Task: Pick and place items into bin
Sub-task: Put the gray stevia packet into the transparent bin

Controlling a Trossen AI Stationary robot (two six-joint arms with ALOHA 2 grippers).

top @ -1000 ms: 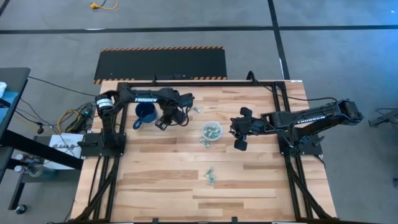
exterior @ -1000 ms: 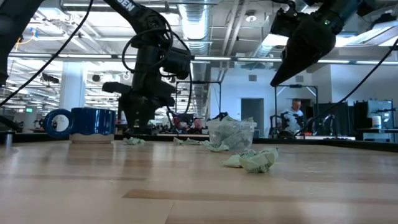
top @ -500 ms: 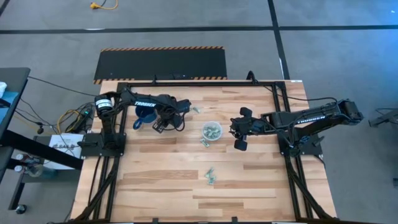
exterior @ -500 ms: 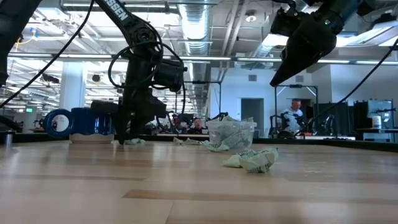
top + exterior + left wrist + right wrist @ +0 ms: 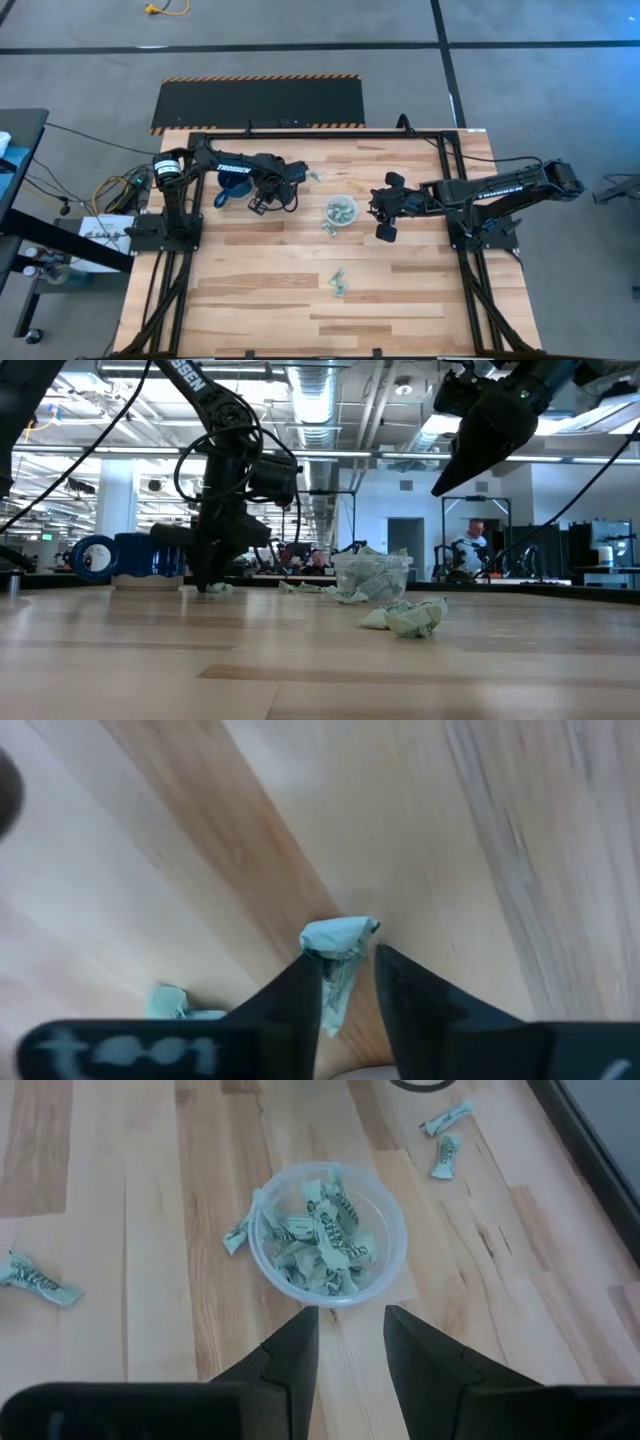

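Here the left gripper [image 5: 348, 982] is pressing down to the bench [image 5: 280, 290] beside the dark blue mug [image 5: 233, 184], its fingers narrowing around one wrapped piece [image 5: 338, 942] lying between them, probably so it can be lifted clear. The right gripper [image 5: 350, 1335] is hovering raised and half open just short of the clear cup [image 5: 330, 1232], which is already holding many pieces and standing well off from the left gripper, likely waiting its turn.
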